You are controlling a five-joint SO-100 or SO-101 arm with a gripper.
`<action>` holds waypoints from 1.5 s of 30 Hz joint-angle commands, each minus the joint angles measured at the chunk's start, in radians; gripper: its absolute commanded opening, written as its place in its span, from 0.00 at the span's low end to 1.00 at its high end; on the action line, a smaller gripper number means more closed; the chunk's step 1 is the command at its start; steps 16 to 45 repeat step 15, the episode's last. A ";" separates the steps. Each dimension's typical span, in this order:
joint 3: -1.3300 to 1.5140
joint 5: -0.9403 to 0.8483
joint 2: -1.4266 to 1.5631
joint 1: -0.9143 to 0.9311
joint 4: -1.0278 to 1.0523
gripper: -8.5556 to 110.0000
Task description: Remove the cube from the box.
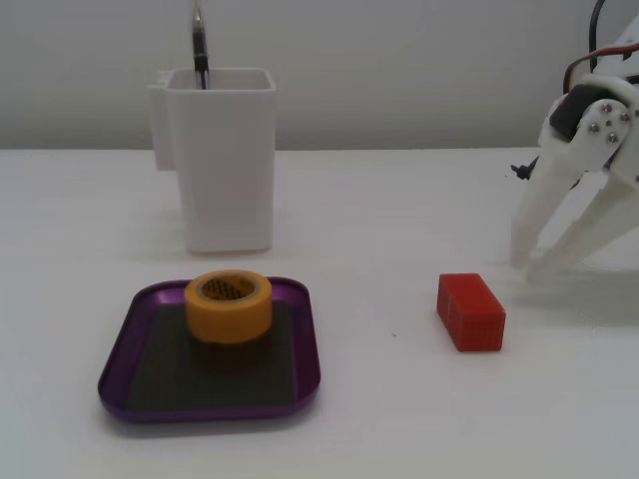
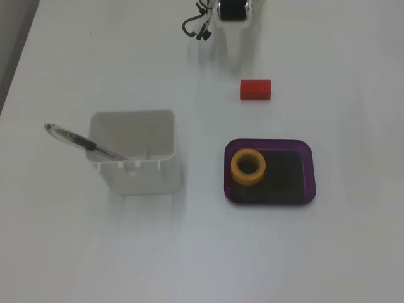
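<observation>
Side-on fixed view: cube [image 1: 470, 311] is sitting flat on the table [image 1: 399, 419], well right of the box [image 1: 125, 351] and fully outside it, so removal is looking done as things lie. Box is holding only the yellow tape ring [image 1: 229, 305] on its dark floor. White container [image 1: 221, 158] with a pen [image 1: 199, 45] is standing just beyond the box. Gripper [image 1: 529, 261] is pointing down at far right, fingers fully shut and holding nothing, tips at or near the table just beyond the cube and apart from it. Top-down fixed view: cube [image 2: 255, 89] is lying between the arm and the box [image 2: 308, 189], clear gap on both sides; gripper [image 2: 234, 60] is showing as one white wedge at top, just left of the cube, and finger spread can't be read here. Risk, my judgement: the tips are sitting low and close, so any sideways swing toward the cube would be knocking it, maybe back toward the box rim; a straight lift is avoiding that. Room: the table is open right of the cube and near the camera; the left side is tighter with container [image 2: 134, 154] and pen [image 2: 82, 142]
</observation>
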 commanded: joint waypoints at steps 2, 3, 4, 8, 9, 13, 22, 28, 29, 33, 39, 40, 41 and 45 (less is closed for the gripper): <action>0.011 0.000 0.035 0.077 -0.003 0.07; 0.011 0.000 0.035 0.080 -0.003 0.07; 0.011 0.000 0.035 0.078 -0.003 0.07; 0.011 0.002 0.035 0.075 -0.003 0.07; 0.011 0.002 0.035 0.074 -0.003 0.07; 0.011 0.002 0.035 -0.008 0.002 0.07; 0.011 0.002 0.035 -0.063 0.005 0.07; 0.011 0.002 0.035 -0.063 0.005 0.07; 0.011 0.002 0.035 -0.063 0.005 0.07; 0.011 0.002 0.035 -0.063 0.005 0.07; 0.011 0.002 0.035 -0.063 0.005 0.07; 0.011 0.002 0.035 -0.063 0.005 0.07; 0.011 0.002 0.035 -0.063 0.005 0.07; 0.011 0.002 0.035 -0.063 0.005 0.07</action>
